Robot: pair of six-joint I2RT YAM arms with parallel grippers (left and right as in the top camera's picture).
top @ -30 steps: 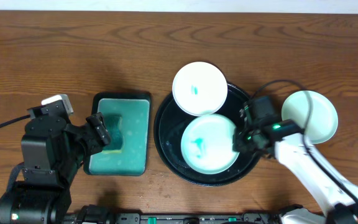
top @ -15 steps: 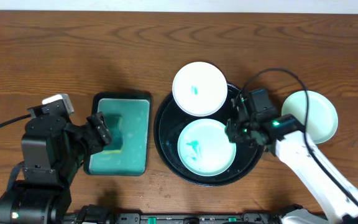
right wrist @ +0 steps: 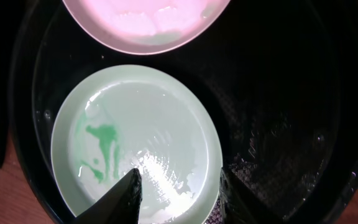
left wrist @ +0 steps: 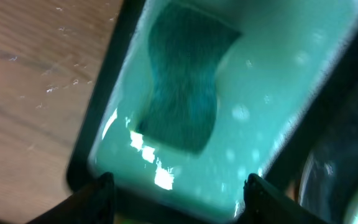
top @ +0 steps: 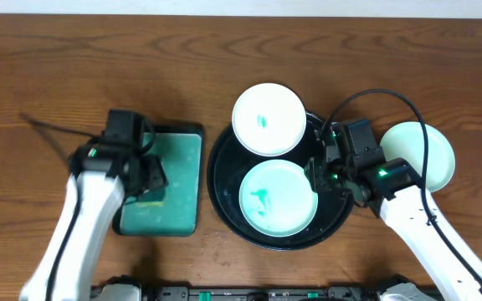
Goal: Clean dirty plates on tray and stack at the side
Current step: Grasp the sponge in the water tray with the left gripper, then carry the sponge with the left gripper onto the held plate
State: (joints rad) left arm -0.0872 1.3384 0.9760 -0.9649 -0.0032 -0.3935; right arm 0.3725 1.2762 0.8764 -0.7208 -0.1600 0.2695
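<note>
Smeared plate point(right wrist: 135, 137) edge within spread right end effector point(right wrist: 179, 174), on tray point(right wrist: 278, 124).

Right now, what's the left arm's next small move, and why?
Probably lower the left gripper onto the sponge and close. Its fingers hang open above the sponge, which lies in the rectangular tray, apparently untouched, while a plate in the round tray shows green smears.

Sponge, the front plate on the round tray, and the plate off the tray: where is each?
sponge point(left wrist: 185, 87): left wrist view, middle of its top face.
front plate point(top: 279, 198): overhead view, centre of its well.
off-tray plate point(top: 438, 155): overhead view, bare well right of the cable.
</note>
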